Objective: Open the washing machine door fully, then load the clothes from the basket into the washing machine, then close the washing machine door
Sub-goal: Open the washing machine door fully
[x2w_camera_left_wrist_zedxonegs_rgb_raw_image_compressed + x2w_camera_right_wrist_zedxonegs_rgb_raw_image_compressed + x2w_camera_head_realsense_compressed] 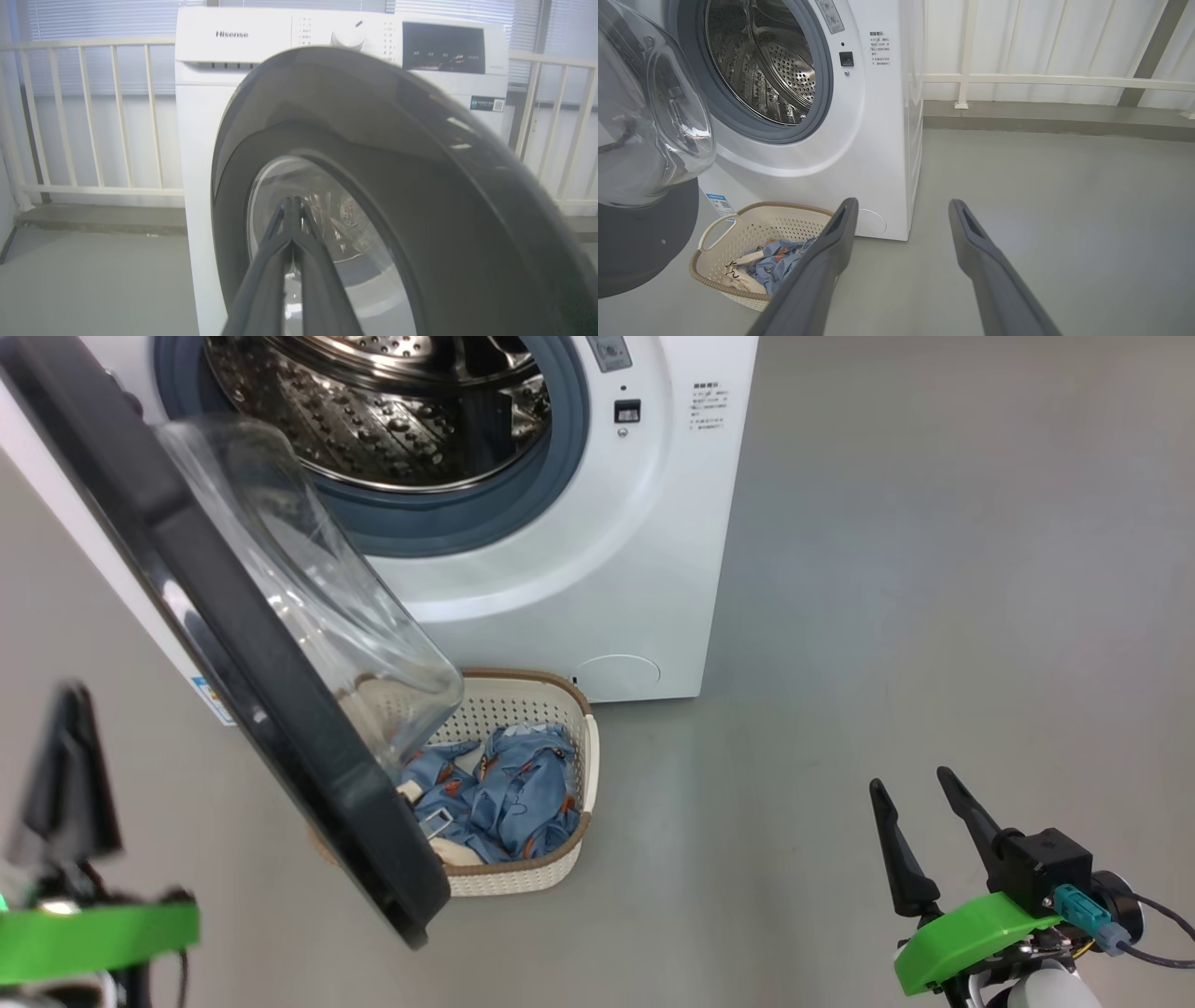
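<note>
Door: the washing machine door (289, 719) stands part-way open, swung out toward the robot's left. Its glass bowl faces the drum mouth, and in the head view its lower edge overhangs the left part of the basket.
Machine: the washing machine (607, 569) shows its steel drum (392, 420) uncovered inside the grey-blue ring.
Basket: the basket (523, 683) sits on the floor just before the machine's lower front, partly under the door.
Clothes: the clothes (513, 793) lie heaped in the basket.
Left hand: the left hand (292, 205) is closed, fingers pressed together, tips aimed at the door's outer face. Whether they touch the door cannot be told.
Right hand: the right hand (910, 784) is open and empty, well apart from basket and machine.
Room: grey floor (887, 569) spreads wide to the right of the machine, and a white railing (1041, 79) bounds it behind.
</note>
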### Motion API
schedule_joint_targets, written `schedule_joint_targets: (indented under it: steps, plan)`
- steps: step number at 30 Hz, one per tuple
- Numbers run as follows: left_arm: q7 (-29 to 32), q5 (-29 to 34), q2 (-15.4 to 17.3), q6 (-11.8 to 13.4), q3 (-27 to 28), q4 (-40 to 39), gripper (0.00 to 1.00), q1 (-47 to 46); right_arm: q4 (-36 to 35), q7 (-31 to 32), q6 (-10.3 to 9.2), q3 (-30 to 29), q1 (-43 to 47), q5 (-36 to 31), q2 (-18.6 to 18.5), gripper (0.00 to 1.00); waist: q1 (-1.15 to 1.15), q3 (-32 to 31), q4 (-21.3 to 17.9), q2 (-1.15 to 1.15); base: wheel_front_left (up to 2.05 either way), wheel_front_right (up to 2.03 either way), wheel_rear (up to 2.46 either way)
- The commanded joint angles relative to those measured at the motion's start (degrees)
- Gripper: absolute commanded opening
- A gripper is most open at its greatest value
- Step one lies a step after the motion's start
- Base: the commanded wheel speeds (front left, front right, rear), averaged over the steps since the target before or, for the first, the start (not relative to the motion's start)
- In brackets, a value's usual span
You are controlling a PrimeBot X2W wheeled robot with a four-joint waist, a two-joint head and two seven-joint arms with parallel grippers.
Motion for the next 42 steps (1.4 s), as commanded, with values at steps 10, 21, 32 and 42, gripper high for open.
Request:
schedule_joint_targets:
  steps: [10, 21, 32, 42]
  plan:
    - [-0.35, -0.27, 6.93, -0.09, -6.47, -21.01, 0.0, -10.23, -0.51, -0.69, 0.09, 1.48, -1.09, -0.03, 0.11, 1.0, 0.0, -0.9, 0.11, 0.0, 0.0, 0.0, 0.0]
    - [-0.35, -0.48, 8.22, -0.09, -24.92, -23.36, 0.0, -10.6, -0.09, -0.69, 0.09, 1.77, -1.54, -0.75, 0.12, 1.0, 0.0, -0.64, -0.19, 0.0, 0.0, 0.0, 0.0]
    - [-0.35, -1.63, 7.84, -0.09, -38.08, -19.94, 0.0, -7.7, -0.05, -0.69, 0.09, 1.16, -1.21, -0.98, 0.12, 1.0, 0.0, -0.38, 0.3, 0.0, 0.0, 0.0, 0.0]
    - [-0.35, -2.13, 7.72, -0.09, -43.13, -16.11, 0.0, -4.75, 0.18, -0.69, 0.09, 0.95, -1.19, -1.03, 0.12, 1.0, 0.0, 0.05, 0.8, 0.0, 0.0, 0.0, 0.0]
